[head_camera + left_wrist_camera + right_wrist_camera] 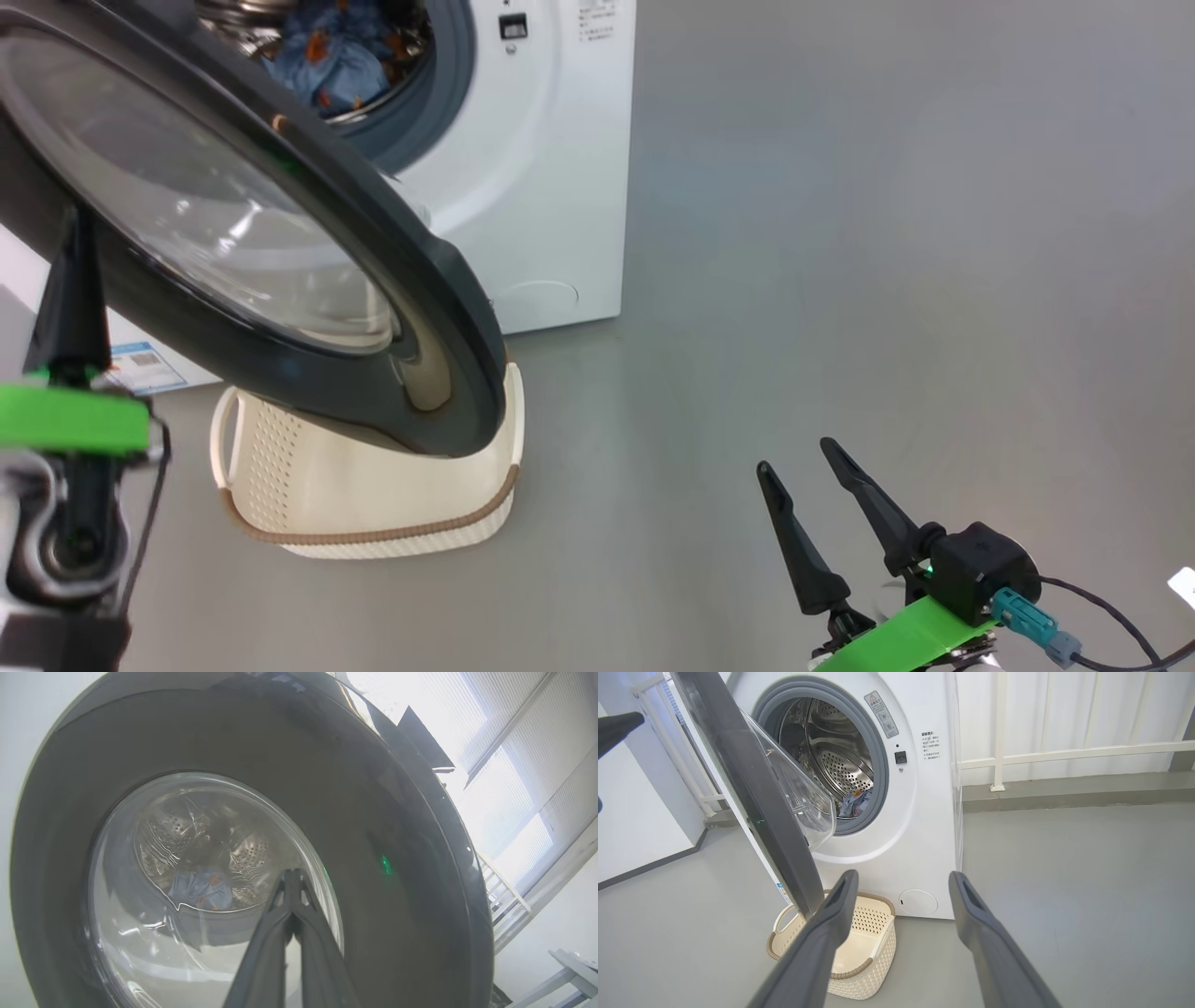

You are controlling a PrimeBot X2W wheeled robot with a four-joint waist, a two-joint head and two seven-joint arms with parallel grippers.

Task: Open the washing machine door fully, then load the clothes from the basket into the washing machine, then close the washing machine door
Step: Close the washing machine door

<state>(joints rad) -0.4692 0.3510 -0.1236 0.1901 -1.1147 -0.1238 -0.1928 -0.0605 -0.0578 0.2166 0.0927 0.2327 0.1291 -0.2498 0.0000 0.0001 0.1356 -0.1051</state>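
**Door stands ajar, clothes in the drum**

The washing machine door (243, 233) is swung out from the washing machine (560, 187) at an angle. Its glossy black ring and bulging glass bowl hang over the basket (373, 504). The opening behind it is uncovered.

The left gripper (292, 882) is on the outer side of the door. Its two dark fingers are pressed together with nothing between them, and their tips point at the glass near its right edge in the left wrist view. I cannot tell whether the tips touch the glass. From the head view one of these fingers rises at the far left, and its tip shows dark in front of the door's rim.

The right gripper (795, 455) hangs above the grey floor (840, 280), well apart from the machine. Its fingers are spread wide and hold nothing.

The clothes (336, 65), light blue with orange-brown print, lie bunched low in the steel drum (831, 756), inside the grey gasket (448, 84). Through the door glass they show as a blue heap at the drum's bottom.

The basket sits on the floor just in front of the machine, below the door's lower edge and near the round filter cap (537, 294). What shows of its inside in the right wrist view is bare cream plastic.
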